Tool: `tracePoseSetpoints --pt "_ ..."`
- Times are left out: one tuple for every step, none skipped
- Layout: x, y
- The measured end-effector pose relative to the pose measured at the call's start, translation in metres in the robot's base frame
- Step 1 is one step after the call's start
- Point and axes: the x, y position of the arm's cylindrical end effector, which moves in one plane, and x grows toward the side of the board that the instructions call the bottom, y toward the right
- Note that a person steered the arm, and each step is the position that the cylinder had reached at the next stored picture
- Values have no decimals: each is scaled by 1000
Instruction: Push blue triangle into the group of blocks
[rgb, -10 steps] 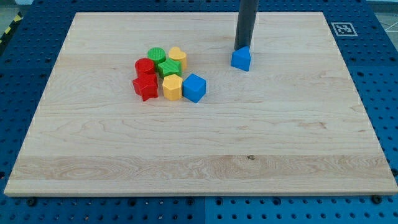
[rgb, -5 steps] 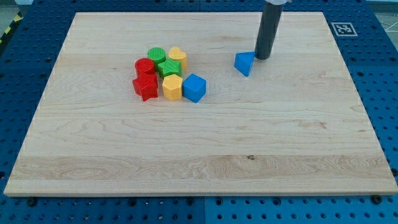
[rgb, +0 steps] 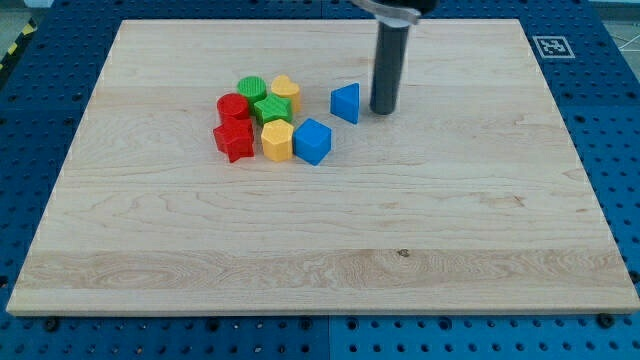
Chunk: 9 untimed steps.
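Note:
The blue triangle (rgb: 346, 103) stands on the wooden board (rgb: 320, 240), a short gap to the right of the group of blocks. The group holds a green cylinder (rgb: 251, 88), a yellow heart (rgb: 285, 92), a red cylinder (rgb: 233, 107), a green star (rgb: 270, 109), a red star (rgb: 234, 141), a yellow hexagon (rgb: 277, 141) and a blue cube (rgb: 312, 141). My tip (rgb: 383, 109) is just right of the blue triangle, close to it with a small gap.
A blue pegboard (rgb: 610, 90) surrounds the board. A black-and-white marker tag (rgb: 551, 46) sits at the view's top right, just off the board's corner.
My tip has moved left and pushed the blue triangle left, closer to the group. The triangle has also turned. The group has not moved.

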Motion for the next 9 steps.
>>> tracePoseSetpoints --pt "-11 9" --pt "-11 -2" --pt "-8 -31" --pt "0 -53" --pt "3 -72" --pt "4 -69" --pt "2 -52" --pt "0 -57" --pt "0 -73"
